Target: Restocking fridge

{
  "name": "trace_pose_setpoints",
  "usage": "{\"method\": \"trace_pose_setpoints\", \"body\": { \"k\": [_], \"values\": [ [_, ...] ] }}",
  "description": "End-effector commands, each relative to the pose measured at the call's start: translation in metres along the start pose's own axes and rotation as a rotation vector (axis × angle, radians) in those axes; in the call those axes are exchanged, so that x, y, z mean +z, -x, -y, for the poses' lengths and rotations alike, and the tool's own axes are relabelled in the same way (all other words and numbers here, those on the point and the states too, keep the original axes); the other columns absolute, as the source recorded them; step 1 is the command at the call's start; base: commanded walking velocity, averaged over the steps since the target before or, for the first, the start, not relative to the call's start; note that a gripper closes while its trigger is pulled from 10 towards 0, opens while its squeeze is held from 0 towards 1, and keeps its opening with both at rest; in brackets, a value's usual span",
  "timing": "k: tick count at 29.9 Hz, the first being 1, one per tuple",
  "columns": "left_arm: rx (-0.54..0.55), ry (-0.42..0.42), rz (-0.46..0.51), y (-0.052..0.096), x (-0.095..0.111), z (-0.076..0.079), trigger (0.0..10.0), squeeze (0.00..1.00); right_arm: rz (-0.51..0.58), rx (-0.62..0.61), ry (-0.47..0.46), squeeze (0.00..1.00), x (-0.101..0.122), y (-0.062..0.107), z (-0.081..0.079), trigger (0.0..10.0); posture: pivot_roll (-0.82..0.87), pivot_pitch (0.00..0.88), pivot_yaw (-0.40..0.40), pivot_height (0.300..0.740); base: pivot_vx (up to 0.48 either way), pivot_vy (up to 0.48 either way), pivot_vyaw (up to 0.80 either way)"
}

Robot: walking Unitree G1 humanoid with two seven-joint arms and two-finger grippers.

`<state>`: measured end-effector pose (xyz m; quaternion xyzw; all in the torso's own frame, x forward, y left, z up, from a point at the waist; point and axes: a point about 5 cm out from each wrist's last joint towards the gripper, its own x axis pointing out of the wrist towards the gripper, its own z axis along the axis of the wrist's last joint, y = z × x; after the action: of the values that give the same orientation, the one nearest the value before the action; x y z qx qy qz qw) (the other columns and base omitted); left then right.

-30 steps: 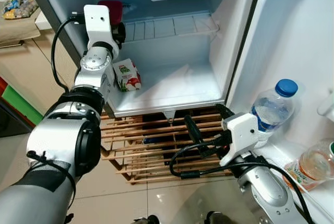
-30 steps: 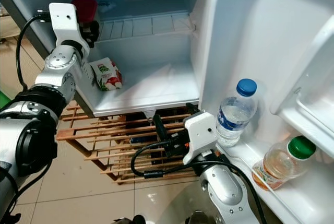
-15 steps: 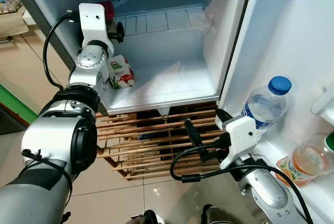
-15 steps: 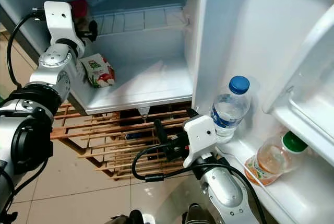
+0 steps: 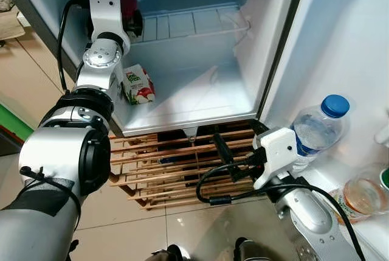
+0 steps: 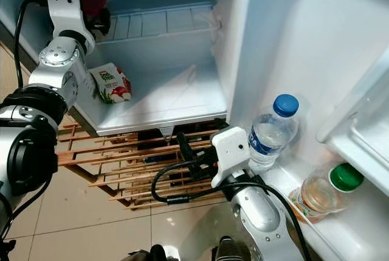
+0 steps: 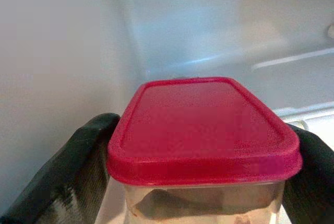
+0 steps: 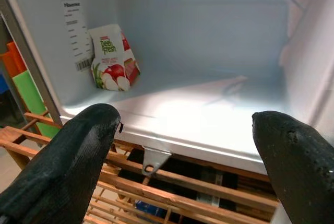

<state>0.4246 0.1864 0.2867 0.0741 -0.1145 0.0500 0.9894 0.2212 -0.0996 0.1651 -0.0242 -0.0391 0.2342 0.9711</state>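
At the left end of the wire shelf [image 5: 194,27], your left gripper [image 7: 201,182] pinches the red-lidded container [image 7: 203,130] by its two sides, its long axis crossing the fingers; the shelf lies just beneath. Your right gripper [image 8: 188,145] hangs spread below the fridge's floor edge [image 5: 200,121].

Clear container with red lid [image 7: 203,130], upright, clamped between left pincer [image 7: 198,182] fingers at upper fridge shelf [image 5: 194,27], juice carton [image 5: 138,84] leaning on fridge floor below, fridge door open
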Motion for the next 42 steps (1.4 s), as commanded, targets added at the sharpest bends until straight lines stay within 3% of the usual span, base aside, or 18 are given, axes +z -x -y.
{"method": "trace_pose_setpoints", "body": {
  "k": [1, 2, 3, 16, 20, 29, 37, 42],
  "values": [
    [0.027, -0.010, 0.030, -0.003, 0.011, -0.016, 10.0, 0.25, 0.000, 0.007, -0.005, 0.04, -0.002, -0.001, -0.001, 10.0, -0.28, 0.144, 0.112, 0.740, 0.000, 0.000, 0.00],
    [0.024, -0.005, 0.033, -0.003, 0.011, -0.016, 10.0, 0.25, 0.000, 0.007, -0.005, 0.04, -0.003, -0.001, -0.001, 10.0, -0.28, 0.143, 0.112, 0.740, 0.000, 0.000, 0.00],
    [0.026, -0.002, 0.037, -0.002, 0.011, -0.017, 10.0, 0.00, 0.001, 0.006, -0.004, 0.04, -0.003, -0.002, -0.001, 10.0, -0.28, 0.139, 0.112, 0.740, 0.000, 0.000, 0.00],
    [0.056, 0.013, 0.131, 0.002, 0.012, -0.015, 10.0, 0.00, 0.007, 0.020, 0.004, 0.04, -0.005, -0.005, -0.001, 10.0, -0.26, 0.098, 0.103, 0.740, 0.000, 0.000, 0.00],
    [0.046, -0.033, 0.150, 0.007, 0.003, -0.015, 10.0, 0.00, 0.009, 0.036, 0.004, 0.04, -0.006, -0.007, -0.003, 10.0, -0.24, 0.095, 0.095, 0.740, 0.000, 0.000, 0.00],
    [0.075, -0.026, 0.057, 0.016, -0.030, -0.011, 10.0, 0.00, 0.008, 0.063, 0.002, 0.04, -0.007, -0.007, -0.008, 10.0, -0.24, 0.118, 0.086, 0.740, 0.000, 0.000, 0.00],
    [0.068, -0.021, 0.065, 0.010, -0.016, -0.006, 10.0, 0.00, 0.006, 0.055, 0.011, 0.04, -0.005, 0.002, -0.011, 10.0, -0.29, 0.156, 0.101, 0.740, 0.000, 0.000, 0.00],
    [0.073, -0.038, 0.034, 0.010, -0.020, -0.005, 10.0, 0.00, -0.014, 0.043, 0.014, 0.04, -0.006, 0.012, -0.012, 10.0, -0.32, 0.178, 0.103, 0.740, 0.000, 0.000, 0.00]
  ]
}}
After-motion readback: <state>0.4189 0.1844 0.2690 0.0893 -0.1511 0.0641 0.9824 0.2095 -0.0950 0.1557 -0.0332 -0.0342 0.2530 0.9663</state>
